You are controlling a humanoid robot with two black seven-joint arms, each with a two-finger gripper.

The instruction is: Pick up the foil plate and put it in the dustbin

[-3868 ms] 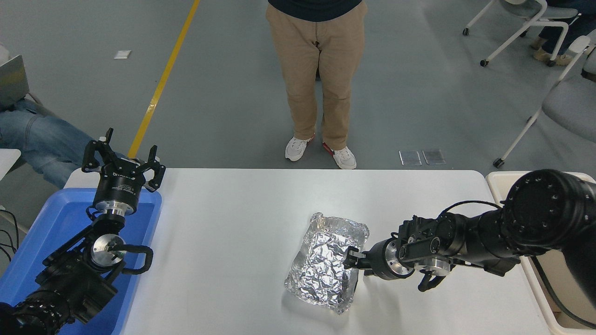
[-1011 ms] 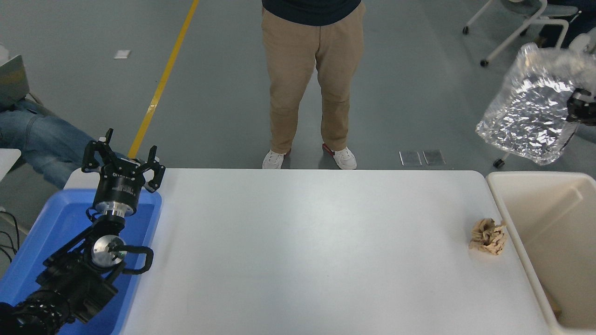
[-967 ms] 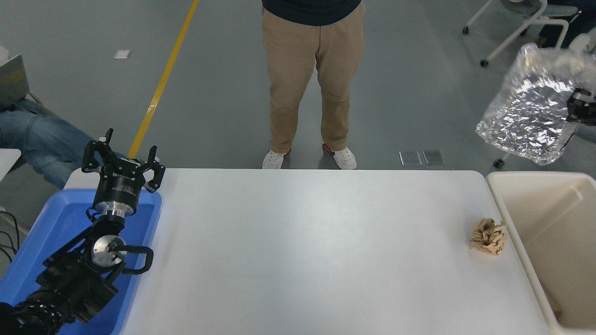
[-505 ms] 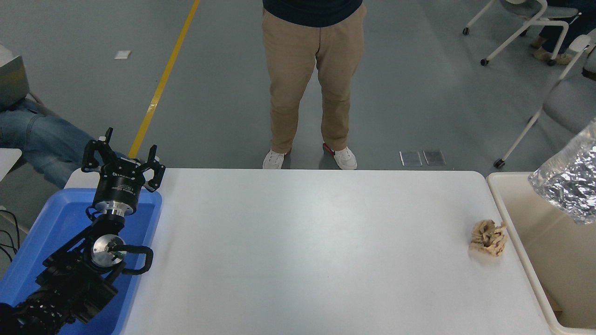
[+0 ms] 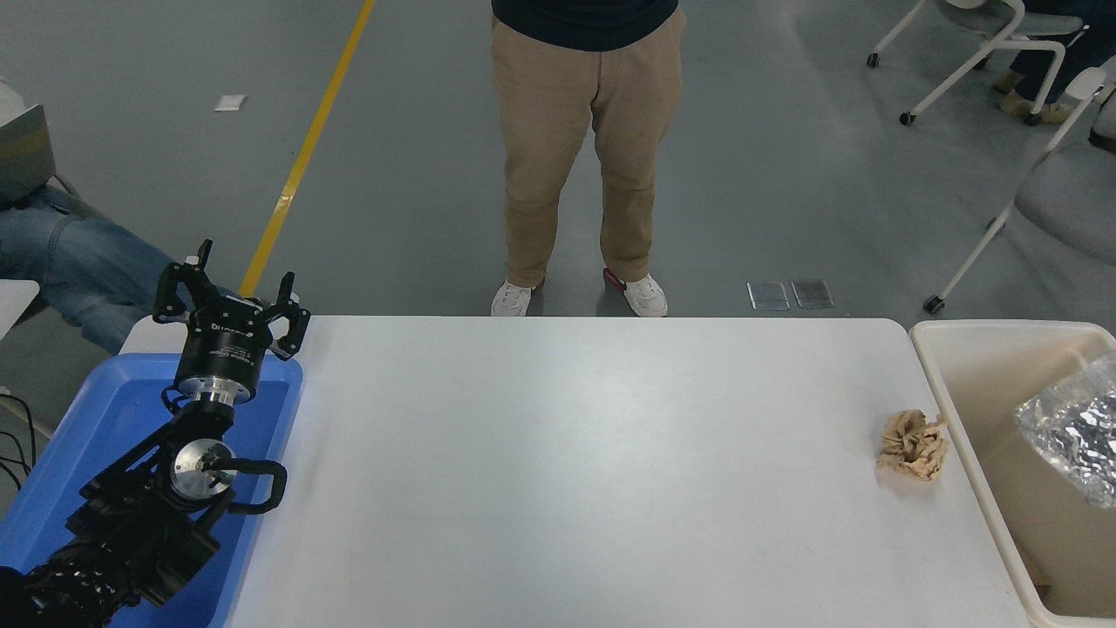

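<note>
The shiny crinkled foil plate (image 5: 1074, 432) shows at the right edge of the head view, inside the mouth of the cream dustbin (image 5: 968, 436); only its left part is in the picture. Whether it rests in the bin or is still held cannot be told, because the right arm and its gripper are out of view. My left gripper (image 5: 231, 301) stands parked and open above the far end of the blue tub at the lower left, holding nothing.
A small crumpled tan paper wad (image 5: 913, 445) lies on the white table (image 5: 567, 471) just left of the dustbin's rim. The blue tub (image 5: 96, 436) sits at the table's left edge. A person in tan trousers (image 5: 580, 148) stands beyond the far edge.
The foil plate was lifted off the table's middle, carried up and right, then came down into the dustbin's mouth. The right arm has left the picture. The left arm has not moved.
</note>
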